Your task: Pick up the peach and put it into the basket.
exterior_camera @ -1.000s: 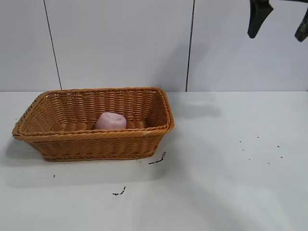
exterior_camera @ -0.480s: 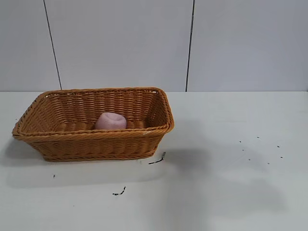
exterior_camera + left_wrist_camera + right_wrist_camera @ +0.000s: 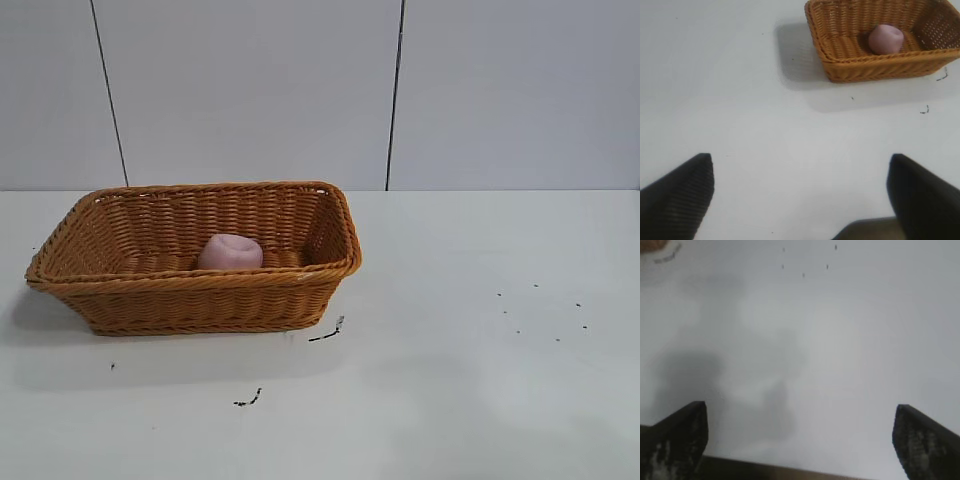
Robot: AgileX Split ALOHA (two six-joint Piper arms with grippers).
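The peach (image 3: 230, 251) lay inside the basket (image 3: 200, 300), resting on the woven floor toward the middle and a little nearer the front wall, with nothing else in there with it. The basket sat on the left part of the table (image 3: 470, 380), its long axis running across the exterior view. Neither arm showed in that view. The left gripper (image 3: 800, 192) hung above bare table with its fingers spread wide and nothing between them, the basket and peach well ahead of it; of the two, it seemed the nearer to the basket. The right gripper (image 3: 800, 437) was likewise spread and empty over bare table, with only a few dark specks (image 3: 805, 262) on the table ahead. Judging from that, the placing looked done, and no reach toward the peach seemed called for.
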